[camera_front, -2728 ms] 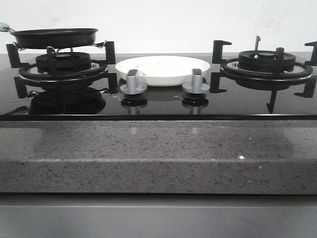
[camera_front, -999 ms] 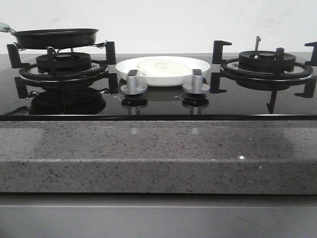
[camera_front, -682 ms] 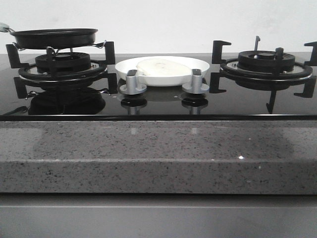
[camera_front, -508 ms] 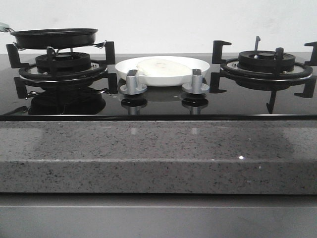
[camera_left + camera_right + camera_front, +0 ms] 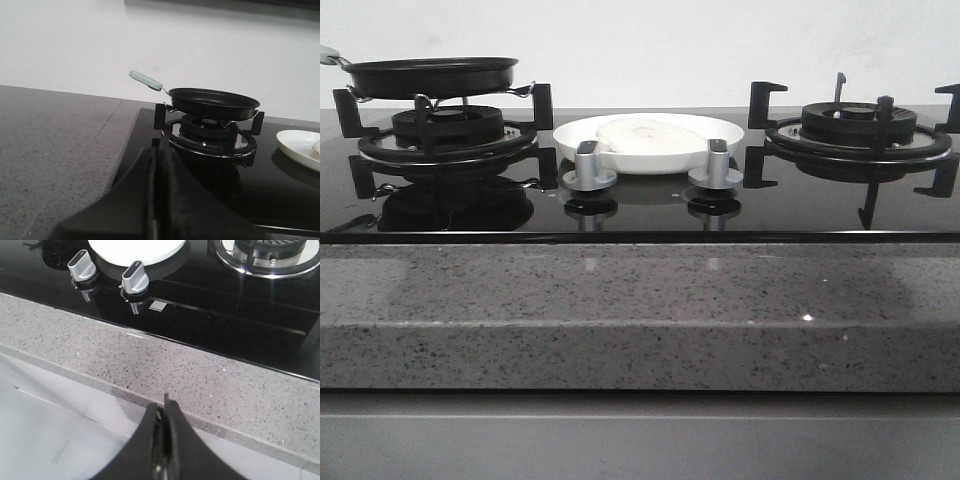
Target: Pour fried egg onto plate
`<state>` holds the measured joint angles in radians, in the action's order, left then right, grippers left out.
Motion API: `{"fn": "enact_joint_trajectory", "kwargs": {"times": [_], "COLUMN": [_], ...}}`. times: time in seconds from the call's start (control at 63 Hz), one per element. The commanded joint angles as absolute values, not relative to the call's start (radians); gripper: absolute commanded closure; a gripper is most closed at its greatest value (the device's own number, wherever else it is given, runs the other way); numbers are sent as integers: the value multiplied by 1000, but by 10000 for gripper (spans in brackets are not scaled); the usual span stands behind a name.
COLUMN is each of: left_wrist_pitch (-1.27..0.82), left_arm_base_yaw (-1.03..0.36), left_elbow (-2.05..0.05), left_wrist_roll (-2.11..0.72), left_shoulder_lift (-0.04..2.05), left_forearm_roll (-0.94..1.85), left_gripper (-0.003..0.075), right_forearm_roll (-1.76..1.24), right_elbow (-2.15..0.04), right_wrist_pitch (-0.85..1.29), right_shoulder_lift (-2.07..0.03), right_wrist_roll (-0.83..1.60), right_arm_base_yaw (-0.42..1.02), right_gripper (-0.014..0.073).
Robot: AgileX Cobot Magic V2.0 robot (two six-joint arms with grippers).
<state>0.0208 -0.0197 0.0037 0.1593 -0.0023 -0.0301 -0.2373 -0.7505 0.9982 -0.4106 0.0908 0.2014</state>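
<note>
Granite counter (image 5: 640,310), black glass hob (image 5: 650,205), pan (image 5: 430,75) on left burner (image 5: 448,135), plate (image 5: 620,155) between burners behind two knobs (image 5: 588,165), egg (image 5: 645,135) flat on plate, left gripper (image 5: 157,165) closed empty, right gripper (image 5: 164,422) closed empty

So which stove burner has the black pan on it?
The left burner holds the frying pan; the right burner has nothing on it.
</note>
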Motion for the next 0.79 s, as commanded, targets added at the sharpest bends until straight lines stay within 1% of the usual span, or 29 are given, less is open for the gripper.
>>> {"fn": "enact_joint_trajectory", "kwargs": {"times": [0.0, 0.286, 0.412, 0.587, 0.777], "left_wrist_pitch": [101, 101, 101, 101, 101], "left_arm_base_yaw": [-18, -18, -18, -18, -18], "left_elbow": [9, 9, 9, 9, 9], "left_wrist_roll": [166, 166, 166, 166, 166], "left_shoulder_lift": [-21, -21, -21, -21, -21], "left_forearm_roll": [-31, -31, -31, -31, -31], "left_gripper": [741, 741, 741, 741, 741], "right_forearm_roll": [-243, -206, -157, -138, -138], "right_elbow": [-772, -751, -647, -418, -208], "right_wrist_pitch": [936, 911, 724, 452, 205], "right_shoulder_lift": [-418, -394, -326, -199, -86], "right_wrist_roll": [100, 104, 108, 109, 109], "right_arm_base_yaw": [202, 190, 128, 38, 25], "right_gripper": [712, 712, 712, 712, 712]}}
